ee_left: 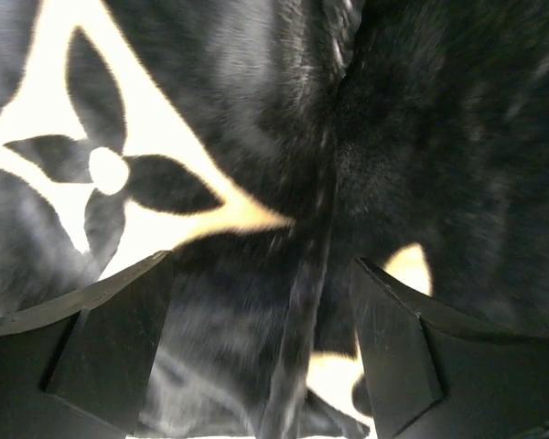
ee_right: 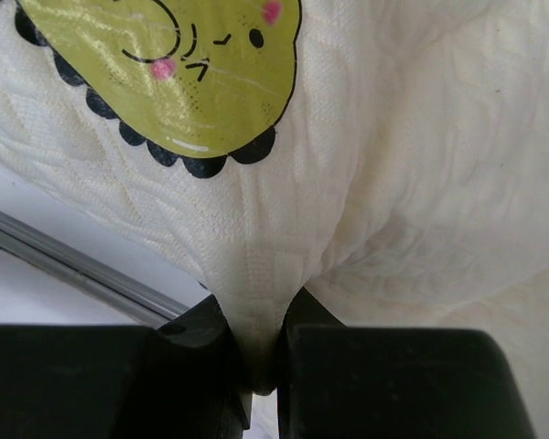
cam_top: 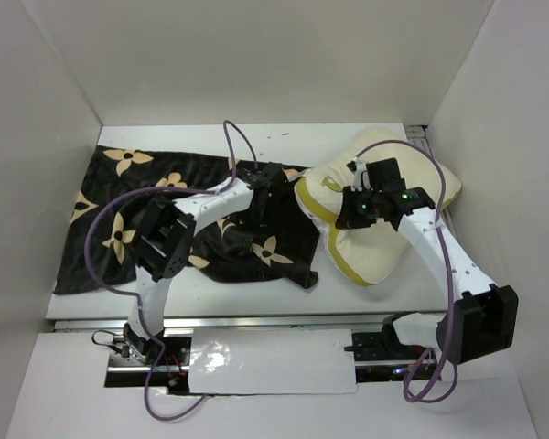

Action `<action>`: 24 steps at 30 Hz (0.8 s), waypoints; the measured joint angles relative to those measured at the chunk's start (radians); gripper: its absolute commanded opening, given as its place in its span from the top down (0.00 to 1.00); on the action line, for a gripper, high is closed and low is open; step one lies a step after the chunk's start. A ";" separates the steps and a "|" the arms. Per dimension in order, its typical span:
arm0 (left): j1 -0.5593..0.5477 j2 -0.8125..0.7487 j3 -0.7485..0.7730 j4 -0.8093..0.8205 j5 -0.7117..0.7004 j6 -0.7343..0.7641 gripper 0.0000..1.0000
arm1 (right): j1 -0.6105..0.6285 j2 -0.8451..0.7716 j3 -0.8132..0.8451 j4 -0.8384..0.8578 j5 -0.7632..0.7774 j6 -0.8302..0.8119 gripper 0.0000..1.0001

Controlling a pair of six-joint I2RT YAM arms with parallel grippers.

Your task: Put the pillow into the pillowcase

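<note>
The pillowcase (cam_top: 165, 210), dark plush with tan flowers, lies spread over the left half of the table. My left gripper (cam_top: 261, 187) hovers at its right end, close to the pillow. In the left wrist view this gripper (ee_left: 261, 338) stands open, and a raised fold of the pillowcase (ee_left: 311, 229) runs loose between its fingers (ee_left: 101, 347). The cream pillow (cam_top: 384, 247), yellow along its edge, lies bunched at the right. My right gripper (cam_top: 357, 183) rests on top of it. Seen from the right wrist, this gripper (ee_right: 261, 357) is shut on a pinched ridge of the pillow (ee_right: 421, 165).
A yellow-green cartoon patch (ee_right: 165, 64) sits on the pillow near the pinch. White walls enclose the table on three sides. A metal rail (ee_right: 73, 265) runs past the pillow. A purple cable (cam_top: 105, 215) loops over the left arm.
</note>
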 measured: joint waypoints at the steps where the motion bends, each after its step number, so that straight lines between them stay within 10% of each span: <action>1: 0.000 0.020 0.000 0.003 0.004 0.013 0.13 | -0.016 -0.010 -0.006 0.001 -0.005 0.000 1.00; 14: 0.032 0.090 0.028 0.004 0.002 0.051 0.64 | -0.058 -0.036 -0.030 0.023 -0.071 -0.001 1.00; 24: 0.089 0.001 0.028 0.003 0.017 0.055 0.45 | 0.063 -0.028 -0.047 0.041 -0.020 -0.004 1.00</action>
